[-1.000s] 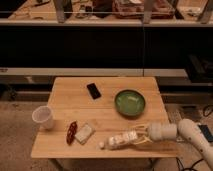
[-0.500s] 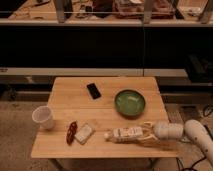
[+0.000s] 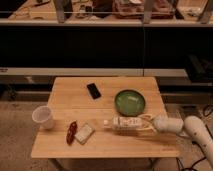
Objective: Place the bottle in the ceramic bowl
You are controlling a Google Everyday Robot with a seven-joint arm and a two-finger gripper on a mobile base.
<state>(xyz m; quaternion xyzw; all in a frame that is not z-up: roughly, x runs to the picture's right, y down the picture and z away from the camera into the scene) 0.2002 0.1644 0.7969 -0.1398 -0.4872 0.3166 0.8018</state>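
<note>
Altogether one bottle (image 3: 125, 122) clasped lengthwise in the gripper (image 3: 134, 124), one ceramic bowl (image 3: 130, 102), one cup (image 3: 43, 116), one table (image 3: 67, 94)

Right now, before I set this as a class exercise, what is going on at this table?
A one-armed robot reaches in from the right, and its gripper holds a whitish bottle lengthwise above the table. The green ceramic bowl sits just behind it, with nothing in it, so the bottle is not placed yet. On the wooden table there are also a white cup, a dark red object, a flat white packet and a black phone.
</note>
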